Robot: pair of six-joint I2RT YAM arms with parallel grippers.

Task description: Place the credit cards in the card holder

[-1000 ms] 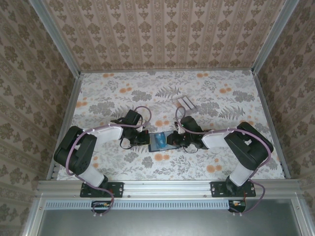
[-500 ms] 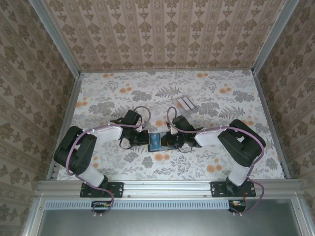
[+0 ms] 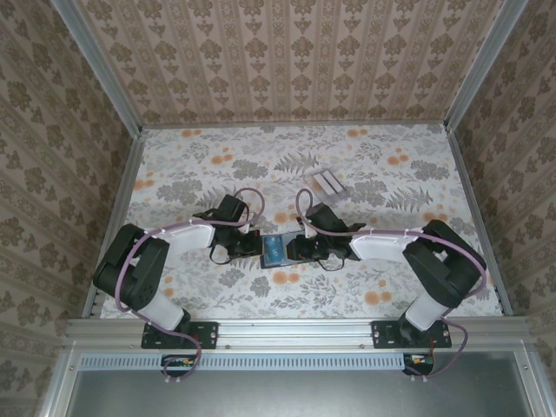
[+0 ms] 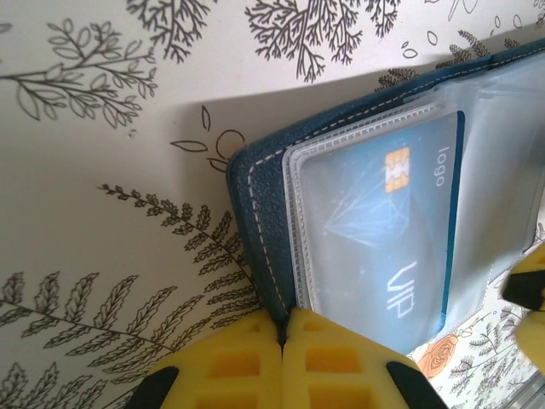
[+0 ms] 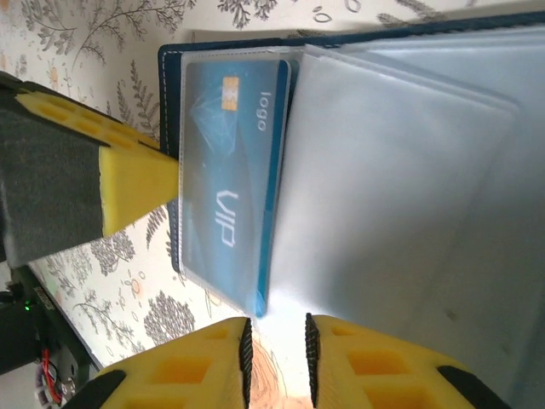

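Note:
The card holder [image 3: 276, 249] lies open at the table's near middle, dark navy with white stitching [image 4: 260, 221] and clear sleeves [image 5: 400, 187]. A light blue credit card [image 4: 383, 230] marked "VIP" sits inside a sleeve [image 5: 230, 179]. My left gripper [image 4: 285, 328] is shut on the holder's navy edge, at the holder's left side [image 3: 257, 246]. My right gripper [image 5: 277, 349] stands at the holder's right side [image 3: 294, 249], open by a narrow gap. The card's corner lies just beyond its left pad, outside the gap.
A pale grey slotted rack [image 3: 326, 182] stands behind the grippers, toward the back middle. Patterned walls and aluminium rails [image 3: 130, 187] bound the floral table on three sides. Both arms bend inward from their bases at the near edge.
My right gripper moved left toward the holder, carrying the blue card into the sleeve, then its jaws parted off the card. The left gripper kept its hold.

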